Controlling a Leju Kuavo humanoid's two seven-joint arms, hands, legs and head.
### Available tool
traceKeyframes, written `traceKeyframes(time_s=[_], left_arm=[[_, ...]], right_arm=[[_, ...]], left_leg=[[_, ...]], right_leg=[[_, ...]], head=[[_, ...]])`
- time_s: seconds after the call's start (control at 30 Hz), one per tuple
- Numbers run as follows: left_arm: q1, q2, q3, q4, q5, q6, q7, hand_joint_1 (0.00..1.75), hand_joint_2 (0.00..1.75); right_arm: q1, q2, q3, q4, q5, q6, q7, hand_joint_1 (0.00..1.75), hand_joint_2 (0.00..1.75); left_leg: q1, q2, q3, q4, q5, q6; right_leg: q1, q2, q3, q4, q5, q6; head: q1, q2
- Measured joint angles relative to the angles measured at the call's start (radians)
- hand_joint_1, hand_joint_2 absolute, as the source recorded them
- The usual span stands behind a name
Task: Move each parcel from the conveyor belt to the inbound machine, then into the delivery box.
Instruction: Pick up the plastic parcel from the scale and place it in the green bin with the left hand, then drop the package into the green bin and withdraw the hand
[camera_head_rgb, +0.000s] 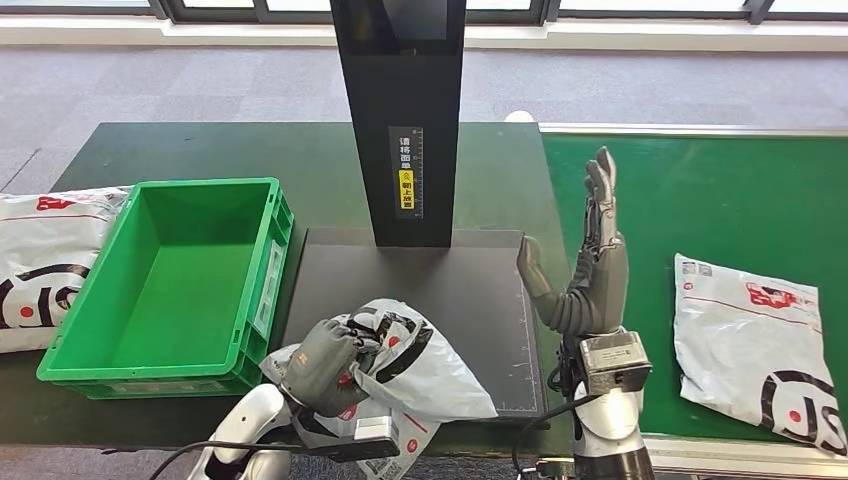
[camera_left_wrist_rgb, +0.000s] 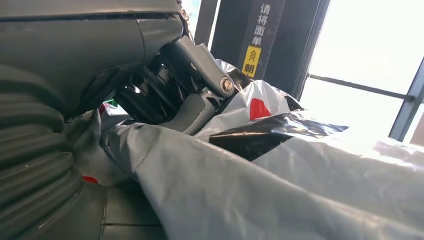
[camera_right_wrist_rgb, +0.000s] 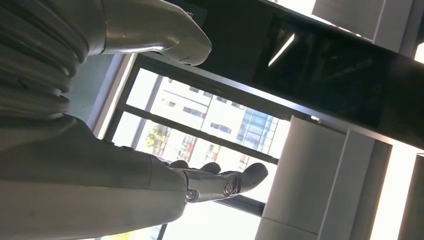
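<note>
Left hand (camera_head_rgb: 325, 362) grips the parcel (camera_head_rgb: 420, 360) from the side.

Beside the green delivery box (camera_head_rgb: 170, 280), a white parcel (camera_head_rgb: 420, 365) bears black and red markings; the conveyor belt (camera_head_rgb: 720, 195) is green.

A crate (camera_head_rgb: 170, 290) sits on the surface (camera_head_rgb: 200, 150), left of the scanner plate (camera_head_rgb: 450, 290), whose post (camera_head_rgb: 400, 120) rises at its far edge. One parcel (camera_head_rgb: 400, 360) lies on the plate's near left corner, another (camera_head_rgb: 40, 260) left of the crate, a third (camera_head_rgb: 755, 345) on the belt (camera_head_rgb: 720, 190) at right.
</note>
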Motion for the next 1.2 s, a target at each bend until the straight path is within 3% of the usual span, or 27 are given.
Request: traceKeyframes(time_s=[0.7,0.87,0.93,1.03,1.2], left_arm=[[-0.012,-0.026,0.000,-0.019,0.019,0.087,-0.016,1.75,1.75],[-0.050,-0.026,0.017,-0.032,0.082,0.199,0.029,1.75,1.75],[-0.085,-0.025,0.061,-0.036,0.151,0.295,0.051,1.75,1.75],[-0.183,-0.012,0.198,-0.032,0.313,0.414,0.064,1.75,1.75],[-0.385,0.033,0.475,0.055,0.466,0.370,0.031,1.75,1.75]], right_arm=[[0.002,-0.003,0.000,0.000,-0.004,-0.013,-0.010,0.00,1.75],[0.010,-0.003,0.000,-0.002,0.004,-0.015,-0.004,0.00,1.75],[0.015,-0.002,0.000,-0.005,0.010,-0.014,-0.001,0.00,1.75],[0.013,0.004,0.000,-0.007,0.020,-0.006,0.012,0.00,1.75],[-0.020,0.025,0.014,-0.006,0.035,0.011,0.044,0.00,1.75]], left_leg=[[0.000,0.000,0.000,0.000,0.000,0.000],[0.000,0.000,0.000,0.000,0.000,0.000],[0.000,0.000,0.000,0.000,0.001,-0.001],[0.001,-0.001,-0.001,0.000,0.003,-0.003],[0.002,0.000,-0.001,0.000,0.006,-0.007]], right_leg=[[0.000,0.000,0.000,0.000,0.000,0.000],[0.000,0.000,0.000,0.000,0.000,0.000],[0.000,0.000,0.000,0.001,0.001,-0.001],[0.002,-0.001,0.000,0.002,0.002,-0.003],[0.005,0.000,-0.002,0.003,0.004,-0.006]], head=[[0.000,0.000],[0.000,0.000],[0.000,0.000],[0.000,0.000],[0.000,0.000]])
